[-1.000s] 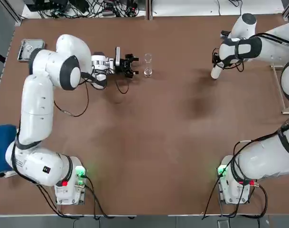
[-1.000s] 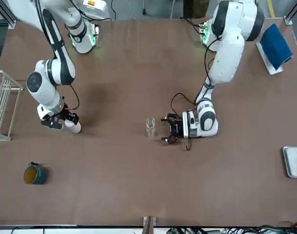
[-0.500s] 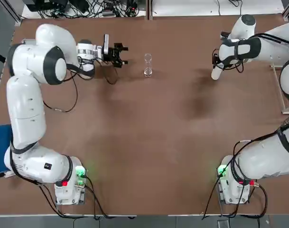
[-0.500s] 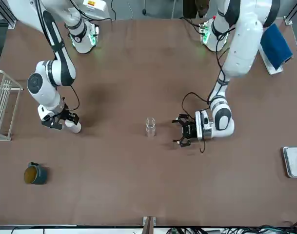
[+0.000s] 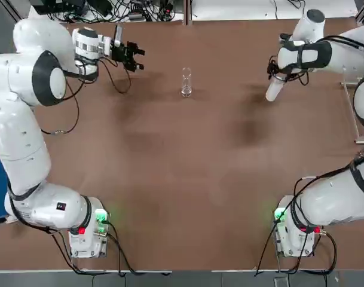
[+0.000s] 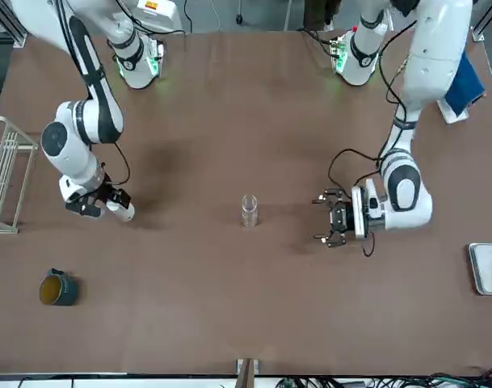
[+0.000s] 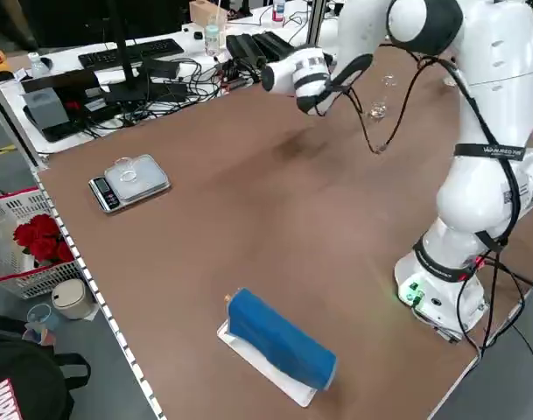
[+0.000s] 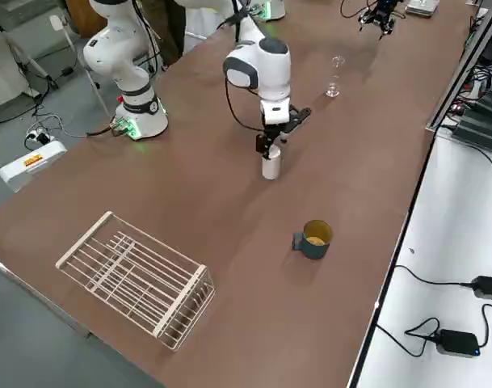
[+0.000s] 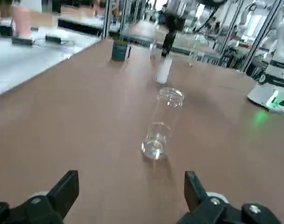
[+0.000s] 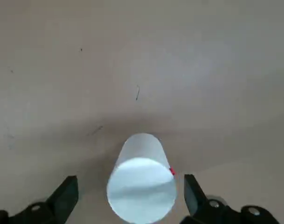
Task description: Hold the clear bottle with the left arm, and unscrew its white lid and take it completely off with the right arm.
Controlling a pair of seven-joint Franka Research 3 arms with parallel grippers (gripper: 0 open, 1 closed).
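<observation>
The small clear glass bottle [image 5: 186,82] stands upright and open-mouthed on the brown desk [image 5: 187,179], at about 12 o'clock from the desk's centre in the overhead view. The plain white cylindrical lid [image 5: 273,89] stands on the desk on its own, well apart at about 2 o'clock. By this layout the lid is fully off, and the step in hand looks like letting go and clearing away.

To do that well, I judge the right claw [image 10: 131,196] should lift straight up off the lid before any sideways travel, so neither finger clips it and tips it. The left claw [image 5: 132,56] should leave along a line away from the bottle, since the thin, light vial would topple at a slight brush.

The right arm [image 5: 325,54] reaches in from the 3 o'clock edge, its wrist bent down so the claw points at the desk directly over the lid. Its fingers stand wide on either side of the lid, gripping nothing. The left arm [image 5: 26,78] is folded toward 10 o'clock, its forearm level, the claw facing the bottle across a clear gap. Its fingers are spread wide and empty; in the wrist view the bottle sits between and beyond them, untouched.
</observation>
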